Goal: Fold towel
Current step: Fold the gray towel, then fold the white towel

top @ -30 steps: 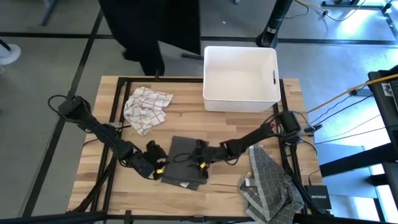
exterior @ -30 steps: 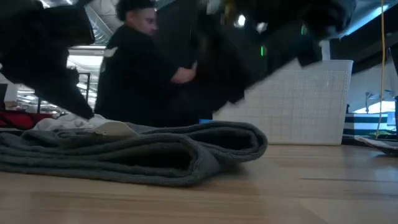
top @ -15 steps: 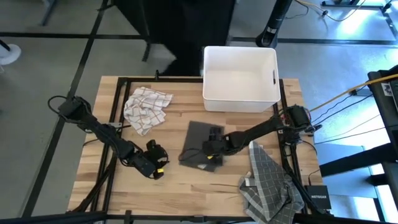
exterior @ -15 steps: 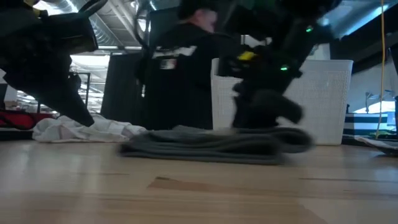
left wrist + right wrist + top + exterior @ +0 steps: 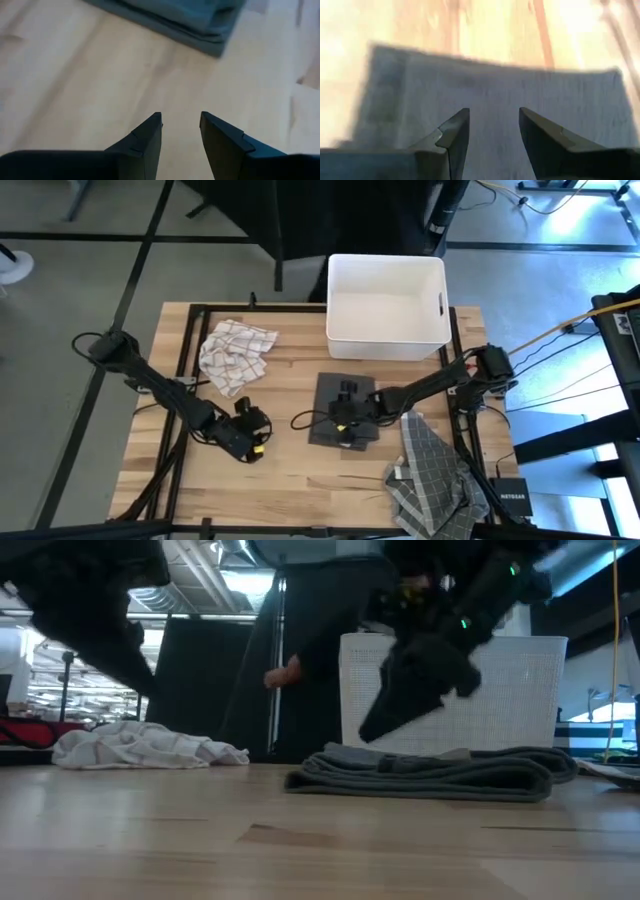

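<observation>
You had the folded grey towel lying flat mid-bench, just before the white basket, likely staged for stowing. Your right tool hovered over it, released and empty; your left tool waited apart, also released.

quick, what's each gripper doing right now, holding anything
Left gripper: open, empty, over bare table beside the folded grey towel.
Right gripper: open, holding nothing, just above the folded grey towel.
</observation>
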You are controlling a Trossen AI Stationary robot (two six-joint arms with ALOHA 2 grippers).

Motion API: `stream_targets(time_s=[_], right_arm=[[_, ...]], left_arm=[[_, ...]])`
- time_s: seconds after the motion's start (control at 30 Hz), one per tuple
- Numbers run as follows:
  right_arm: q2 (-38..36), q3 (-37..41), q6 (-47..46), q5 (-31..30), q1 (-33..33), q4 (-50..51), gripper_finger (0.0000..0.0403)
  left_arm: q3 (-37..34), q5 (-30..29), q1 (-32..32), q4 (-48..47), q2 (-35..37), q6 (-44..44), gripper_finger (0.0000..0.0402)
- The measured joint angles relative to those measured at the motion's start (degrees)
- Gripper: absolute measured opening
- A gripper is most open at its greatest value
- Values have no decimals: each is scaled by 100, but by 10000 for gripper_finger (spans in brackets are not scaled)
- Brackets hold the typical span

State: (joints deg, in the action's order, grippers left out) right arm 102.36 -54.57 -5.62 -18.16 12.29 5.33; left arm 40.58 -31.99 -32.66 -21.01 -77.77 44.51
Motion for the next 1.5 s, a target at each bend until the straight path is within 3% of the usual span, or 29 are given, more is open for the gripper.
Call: stream_targets(time_s=[0.23,0.43,0.57,0.77,0.87,0.97,1.07,1.2,1.33,1.5], right_arm=[[-78,621,-229,-310,-148,526,175],[-460,670,-204,-816,-146,2270,175],[-1107,722,-384,-462,-146,2674,175],[-1803,742,-1155,239,0,1092,175],[-1781,962,-1205,256,260,-289,175],[-1526,1317,-1213,255,511,-1635,175],[-1218,1557,-1212,-74,693,-2578,175],[-690,1719,-1174,-546,802,-3068,175],[-255,1720,-1052,-541,798,-3275,175],[-98,1721,-909,-421,794,-3550,175]], left_arm=[[224,54,704,-1731,391,115,127],[225,334,1340,-2390,439,12,127],[260,551,1695,-2444,464,-282,127],[900,658,2466,-3037,612,-783,127],[1009,760,3013,-3064,632,-1062,127],[880,1283,3538,-3156,540,-1433,127],[653,1332,3817,-3257,438,-1814,127],[304,1348,4033,-3175,302,-2434,127],[109,1494,4142,-2916,185,-2935,127],[109,1535,4256,-2888,-14,-2959,127]])
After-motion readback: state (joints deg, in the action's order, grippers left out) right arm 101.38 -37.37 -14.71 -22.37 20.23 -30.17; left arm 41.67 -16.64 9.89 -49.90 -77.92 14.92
